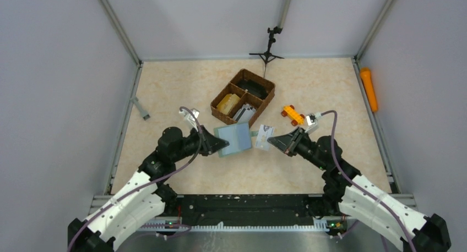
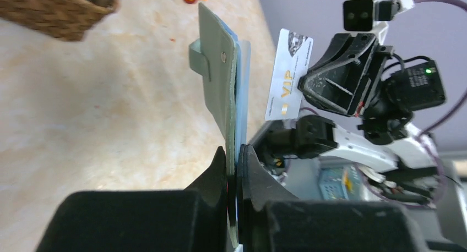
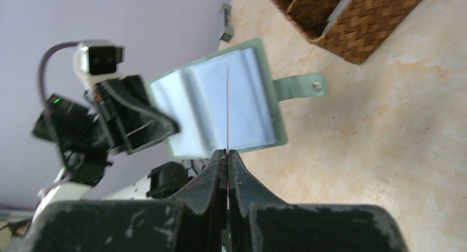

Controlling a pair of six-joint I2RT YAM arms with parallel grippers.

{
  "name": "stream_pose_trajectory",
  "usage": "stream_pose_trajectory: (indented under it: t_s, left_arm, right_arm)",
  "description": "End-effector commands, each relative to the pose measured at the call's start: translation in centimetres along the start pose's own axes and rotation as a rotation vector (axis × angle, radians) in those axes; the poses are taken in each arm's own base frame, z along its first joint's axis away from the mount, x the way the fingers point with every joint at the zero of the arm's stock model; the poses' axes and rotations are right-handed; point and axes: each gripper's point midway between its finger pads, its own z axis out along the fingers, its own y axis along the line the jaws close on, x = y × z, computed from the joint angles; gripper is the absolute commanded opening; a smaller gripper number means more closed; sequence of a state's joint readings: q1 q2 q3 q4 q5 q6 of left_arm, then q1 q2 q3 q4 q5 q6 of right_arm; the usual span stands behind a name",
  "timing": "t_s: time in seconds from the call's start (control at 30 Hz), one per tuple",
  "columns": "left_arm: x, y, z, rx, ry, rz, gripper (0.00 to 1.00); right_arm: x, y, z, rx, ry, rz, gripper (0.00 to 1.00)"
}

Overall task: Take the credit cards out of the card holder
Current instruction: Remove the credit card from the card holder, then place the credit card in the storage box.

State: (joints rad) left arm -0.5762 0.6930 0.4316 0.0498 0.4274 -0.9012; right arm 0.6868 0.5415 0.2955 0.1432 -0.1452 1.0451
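While I'm watching the feeds from my desk, the left gripper (image 1: 215, 143) is pinching the card holder (image 1: 234, 139) by its left edge, with the fingers pressing together on the grey-green cover and blue-grey lining. The holder is hanging open in the air between the two arms, just in front of the wicker tray (image 1: 226, 88). Its snap strap (image 3: 300, 87) is sticking out toward the right arm.

The right gripper (image 1: 274, 140) is clamping a credit card (image 2: 287, 76), a white one with gold "VIP" lettering, and its jaws are squeezing one edge. That card is sitting just beside the strap side of the holder, with a gap showing in the left wrist view, so it's fully out.

On the right wrist cam the card is showing edge-on as a thin line, so I honestly can't tell what's sitting in the pockets behind it. An orange toy car (image 1: 292, 114) is lying on the table (image 1: 330, 87) to the right of the tray.
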Motion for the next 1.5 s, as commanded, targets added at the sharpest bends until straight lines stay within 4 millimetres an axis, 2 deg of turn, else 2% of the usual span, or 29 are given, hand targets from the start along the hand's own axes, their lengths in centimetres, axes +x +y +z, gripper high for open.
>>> stream_pose_trajectory:
  t_s: [0.0, 0.1, 0.3, 0.4, 0.53, 0.8, 1.17, 1.4, 1.43, 1.47]
  left_arm:
    - [-0.2, 3.6, -2.7, -0.270, 0.003, 0.083, 0.00]
    - [-0.1, 4.3, -3.6, -0.323, 0.002, 0.092, 0.00]
    - [1.1, 5.8, -4.0, -0.373, 0.051, 0.097, 0.00]
    - [1.9, 6.6, -3.8, -0.385, 0.085, 0.089, 0.00]
    - [2.4, 7.3, -3.6, -0.404, 0.113, 0.083, 0.00]
    - [2.5, 7.7, -3.3, -0.408, 0.114, 0.084, 0.00]
    - [3.2, 8.3, -3.0, -0.395, 0.122, 0.078, 0.00]
    - [3.7, 8.6, -2.7, -0.385, 0.131, 0.061, 0.00]
    - [3.8, 8.7, -2.7, -0.385, 0.134, 0.059, 0.00]
    - [3.8, 8.7, -2.6, -0.386, 0.138, 0.056, 0.00]
  right_arm:
    - [-3.9, 1.5, 2.6, -0.020, -0.154, 0.016, 0.00]
    - [-5.0, 0.9, 4.5, 0.016, -0.199, 0.047, 0.00]
    - [-7.3, 1.2, 8.8, 0.034, -0.262, 0.052, 0.00]
    - [-7.8, 0.3, 11.3, 0.094, -0.262, 0.067, 0.00]
    - [-8.2, -1.4, 13.4, 0.170, -0.283, 0.146, 0.00]
    - [-8.7, -2.8, 16.2, 0.211, -0.317, 0.184, 0.00]
    - [-8.0, -5.3, 18.5, 0.253, -0.319, 0.221, 0.00]
    - [-7.8, -6.7, 20.8, 0.267, -0.323, 0.227, 0.00]
    - [-7.8, -7.0, 21.1, 0.278, -0.326, 0.225, 0.02]
    - [-7.9, -7.1, 21.4, 0.284, -0.331, 0.225, 0.12]
